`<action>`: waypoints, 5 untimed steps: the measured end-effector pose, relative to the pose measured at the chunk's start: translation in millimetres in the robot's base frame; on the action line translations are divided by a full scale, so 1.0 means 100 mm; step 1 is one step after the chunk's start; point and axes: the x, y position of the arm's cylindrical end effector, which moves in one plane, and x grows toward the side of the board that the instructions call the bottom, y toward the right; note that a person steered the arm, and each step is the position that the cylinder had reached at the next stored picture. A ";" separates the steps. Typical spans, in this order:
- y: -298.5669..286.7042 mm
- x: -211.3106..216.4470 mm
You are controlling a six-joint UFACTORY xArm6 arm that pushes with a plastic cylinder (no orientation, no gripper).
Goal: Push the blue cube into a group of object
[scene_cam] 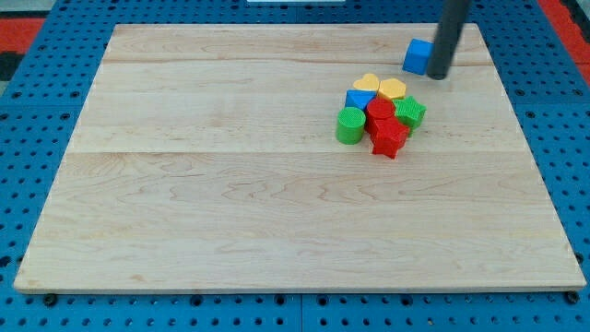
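- Tip [437, 77] position: touching or just beside the blue cube [418, 56], on the cube's 3 o'clock side, slightly toward 4 o'clock. Contact itself cannot be confirmed, since the rod overlaps the cube's right edge.
- No gripper on this arm, so nothing opens, closes or grips; the rod only pushes.
- Blue cube: near the board's [230, 203] 1 o'clock corner, apart from the group, with a strip of bare wood between them.
- Group, at about 7 o'clock from the cube: two yellow blocks [380, 87] nearest the cube, a small blue block [356, 98] beside them, a green cylinder [349, 124] at the group's 9 o'clock edge, a green block [410, 112] at its 3 o'clock edge, red blocks [385, 126] in the middle and toward 6 o'clock.
- Step in hand, as judged: approach and alignment; the cube is not yet merged.
- Next move, as judged: from the present side a push sends the cube toward 9 o'clock, past the group. The tip needs to get round to the cube's 1 o'clock face, then push toward 7 o'clock.
- Caution: an off-centre push may spin the cube off line.
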 end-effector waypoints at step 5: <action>-0.33 -0.52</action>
